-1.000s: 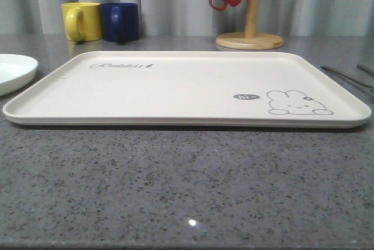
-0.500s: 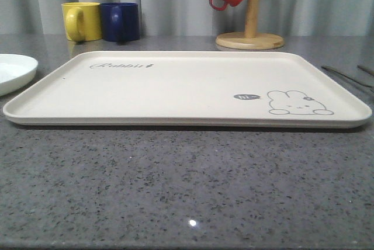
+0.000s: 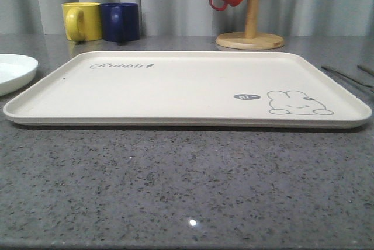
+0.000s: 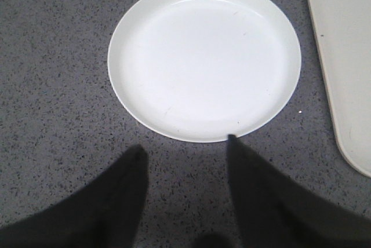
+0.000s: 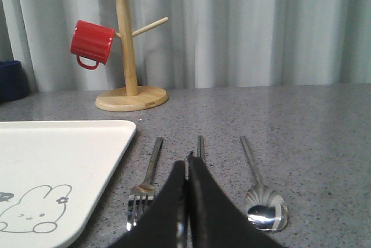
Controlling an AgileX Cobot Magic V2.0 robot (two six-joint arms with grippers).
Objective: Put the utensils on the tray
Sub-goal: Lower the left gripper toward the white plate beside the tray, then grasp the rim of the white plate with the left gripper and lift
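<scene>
While above the plate (image 4: 204,57), left gripper (image 4: 185,154) open-fingered, tray (image 4: 348,62) beside.

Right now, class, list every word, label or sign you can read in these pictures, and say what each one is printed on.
"Rabbit": grey script near the far left corner of the cream tray; the left wrist view shows just its first letters, "Ra".
"hi~": white letters in the small dark speech bubble beside the rabbit drawing on the tray; small, so the last mark is uncertain.
No text can be read on the mugs, plate, cutlery or mug stand.
</scene>
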